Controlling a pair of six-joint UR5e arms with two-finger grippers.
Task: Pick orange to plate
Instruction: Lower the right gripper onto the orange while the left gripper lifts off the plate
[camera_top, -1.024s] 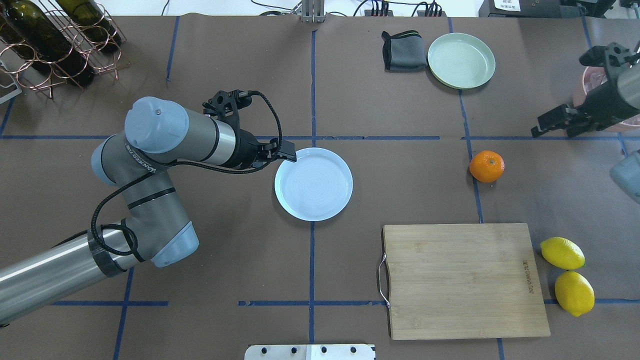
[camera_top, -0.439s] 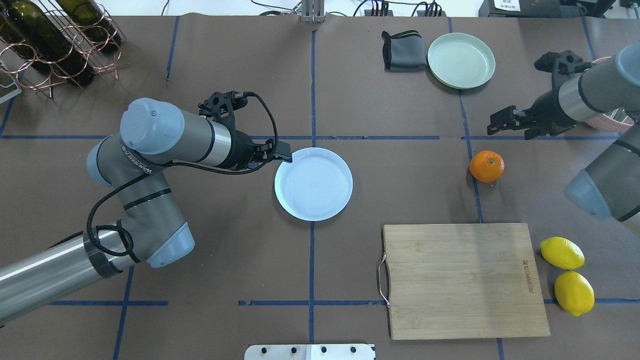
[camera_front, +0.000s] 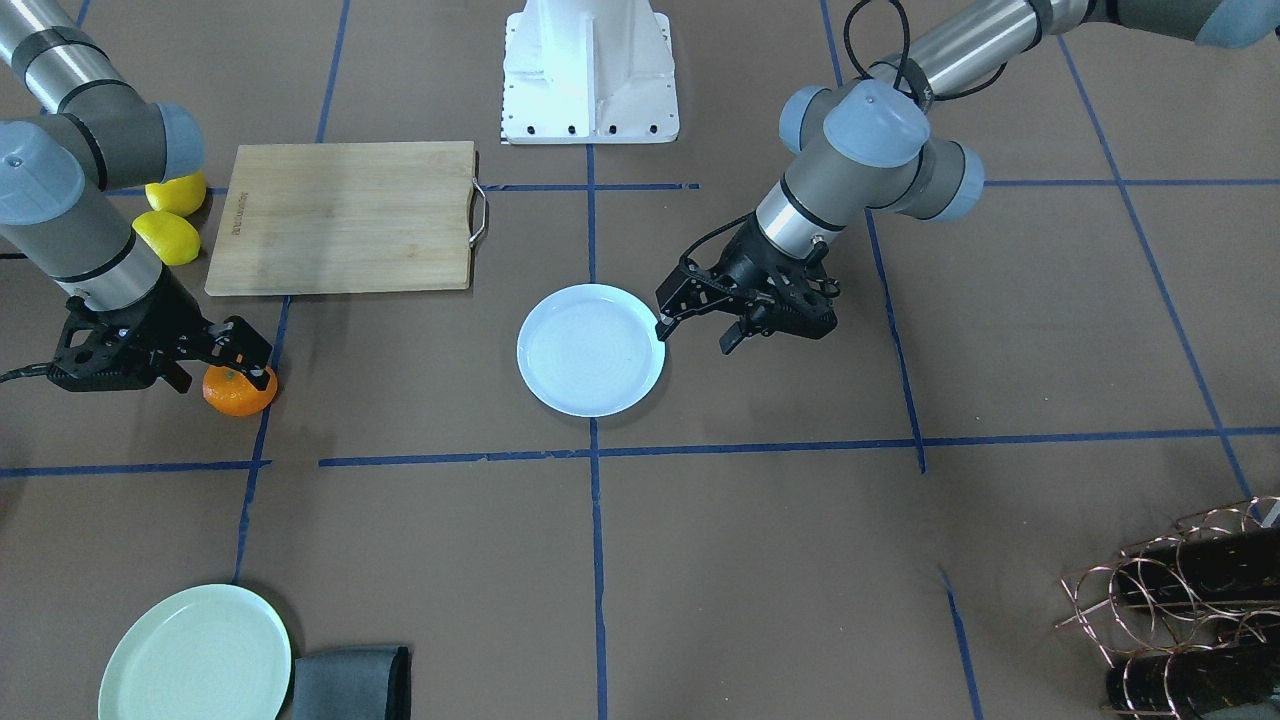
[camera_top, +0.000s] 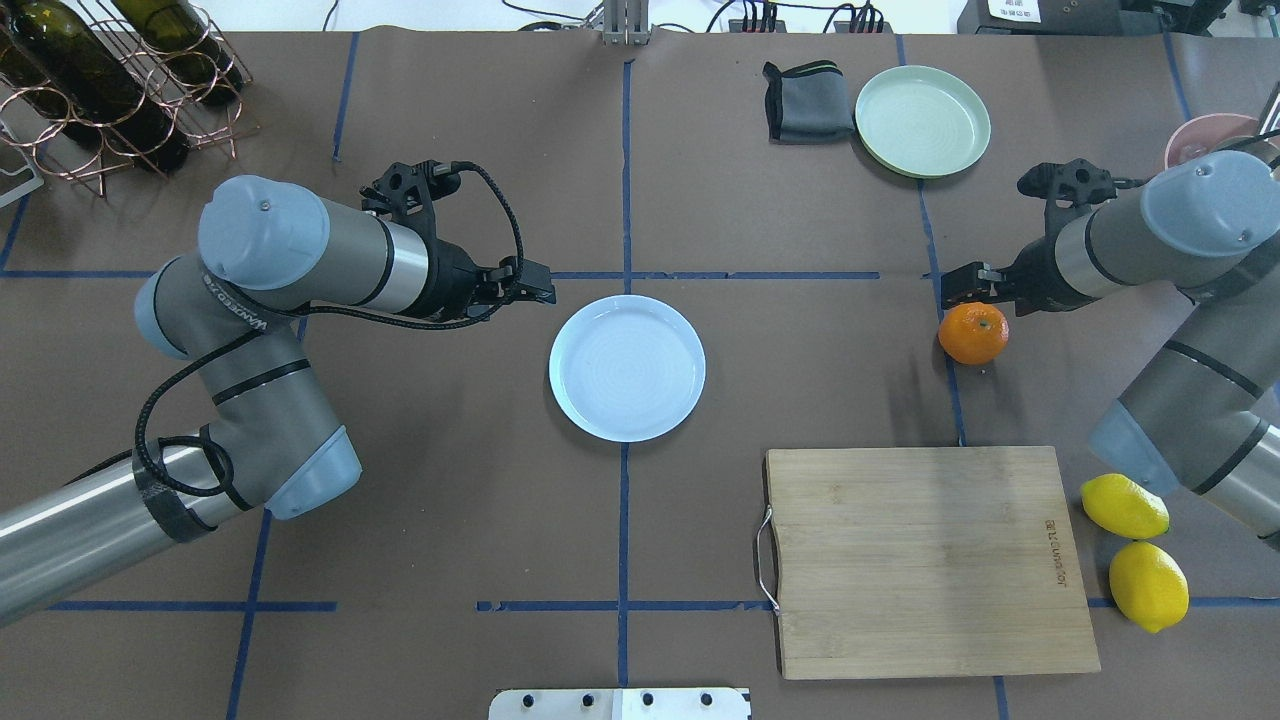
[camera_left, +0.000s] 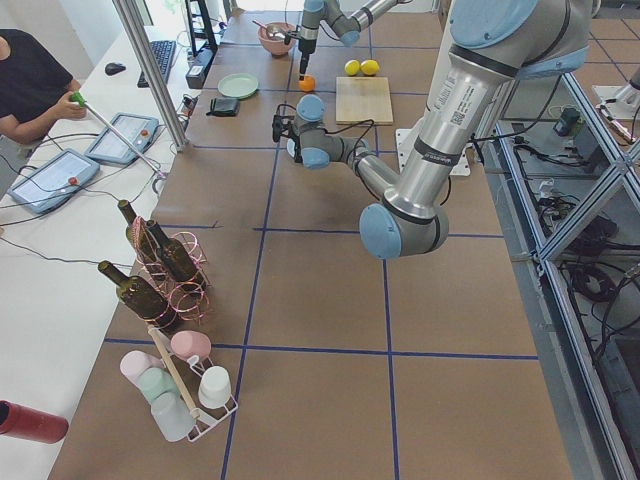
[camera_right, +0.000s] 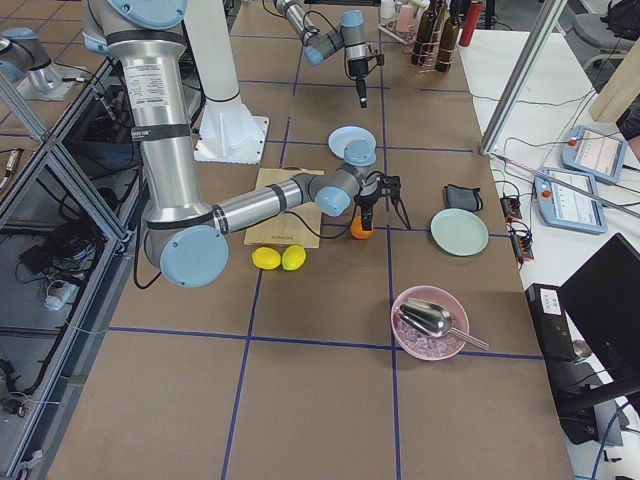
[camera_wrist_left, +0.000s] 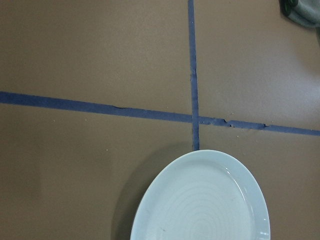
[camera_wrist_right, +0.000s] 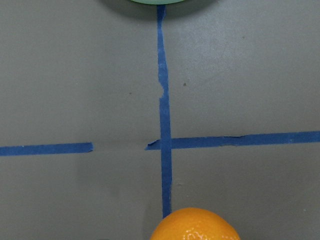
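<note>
The plate (camera_top: 627, 368) has nothing on it. The left gripper (camera_front: 695, 335) has backed off the plate's rim and now hangs just beside the plate, jaws spread. Well away from the plate lies the orange (camera_top: 973, 335), not picked up yet. The right gripper (camera_top: 985, 290) has swung in just over it, jaws spread, so I think the grab comes next.

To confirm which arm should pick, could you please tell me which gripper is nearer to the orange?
The right gripper: it hangs close over the orange. The left gripper is far off across the table, beside the plate's rim.
</note>
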